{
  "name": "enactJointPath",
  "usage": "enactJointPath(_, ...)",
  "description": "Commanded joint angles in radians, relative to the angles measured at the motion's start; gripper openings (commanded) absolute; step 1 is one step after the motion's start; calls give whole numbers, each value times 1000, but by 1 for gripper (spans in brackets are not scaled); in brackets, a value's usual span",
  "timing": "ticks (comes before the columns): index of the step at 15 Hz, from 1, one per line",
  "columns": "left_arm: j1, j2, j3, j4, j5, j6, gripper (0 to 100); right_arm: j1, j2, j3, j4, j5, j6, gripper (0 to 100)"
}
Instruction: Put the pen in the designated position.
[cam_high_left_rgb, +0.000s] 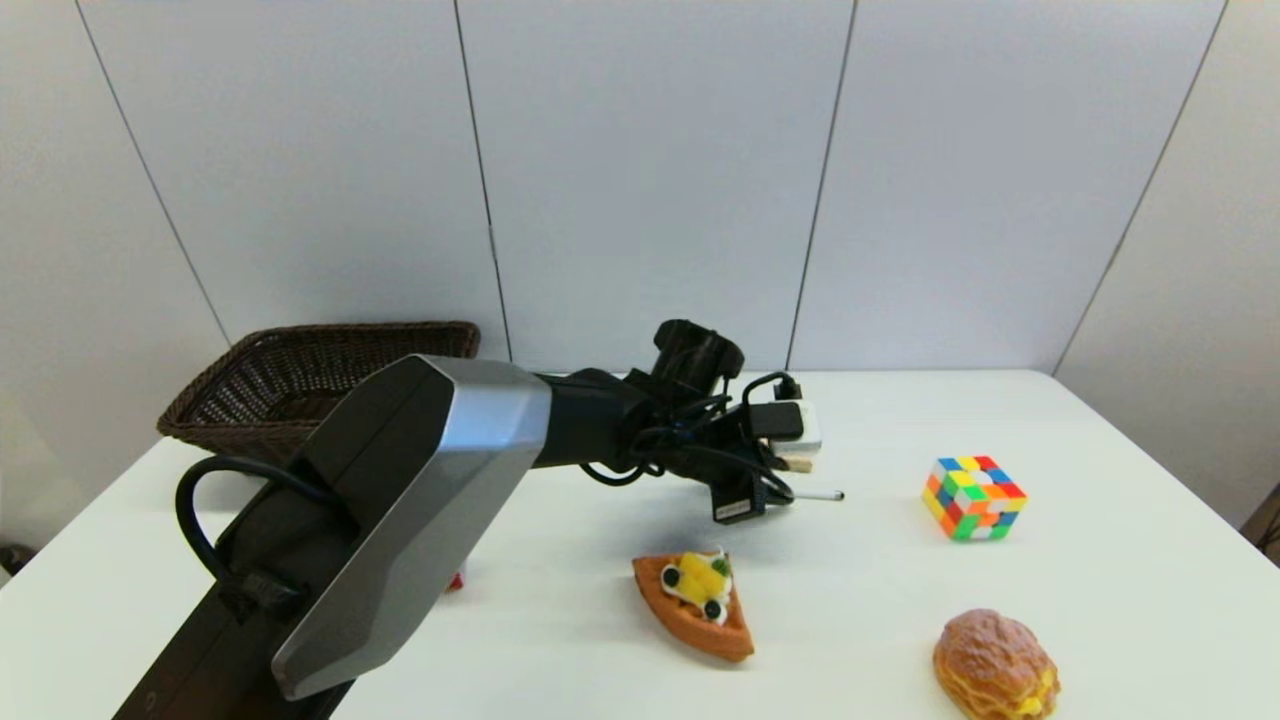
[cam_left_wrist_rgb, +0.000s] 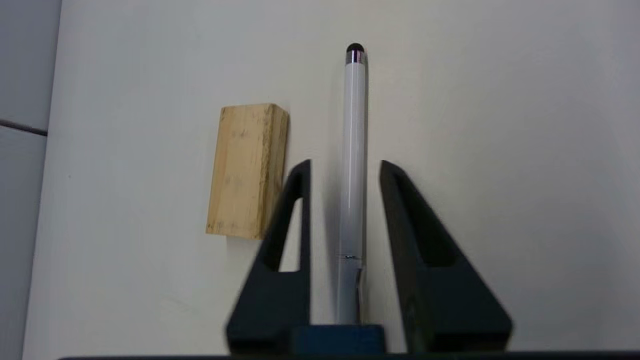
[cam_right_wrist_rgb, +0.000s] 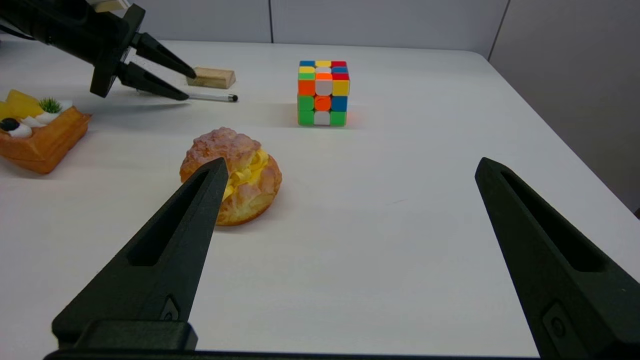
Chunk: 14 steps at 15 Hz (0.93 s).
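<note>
The pen (cam_left_wrist_rgb: 353, 150) is a thin white stick with a dark tip. It lies flat on the white table beside a wooden block (cam_left_wrist_rgb: 248, 170). My left gripper (cam_left_wrist_rgb: 344, 165) is open, one black finger on each side of the pen's barrel with a gap at both. From the right wrist view the left gripper (cam_right_wrist_rgb: 188, 86) slants down over the pen (cam_right_wrist_rgb: 212, 97). In the head view only the pen's tip end (cam_high_left_rgb: 822, 495) shows past the left wrist. No mark on the tabletop shows the designated position. My right gripper (cam_right_wrist_rgb: 351, 162) hangs open and empty over the table's near right part.
A dark wicker basket (cam_high_left_rgb: 300, 385) stands at the back left. A colour cube (cam_high_left_rgb: 973, 497) sits right of the pen. A waffle slice (cam_high_left_rgb: 697, 605) and a cream puff (cam_high_left_rgb: 995, 665) lie nearer the front. The left forearm (cam_high_left_rgb: 400, 520) covers the near left of the table.
</note>
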Motion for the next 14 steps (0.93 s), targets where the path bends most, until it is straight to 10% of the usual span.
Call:
enactJointPath(1, 2, -8, 0, 1, -3, 5, 100, 0, 0, 0, 0, 1, -1, 100)
enactJointPath(14, 143, -623, 87, 381, 158, -92, 100, 0, 0, 0, 0, 1, -1, 100)
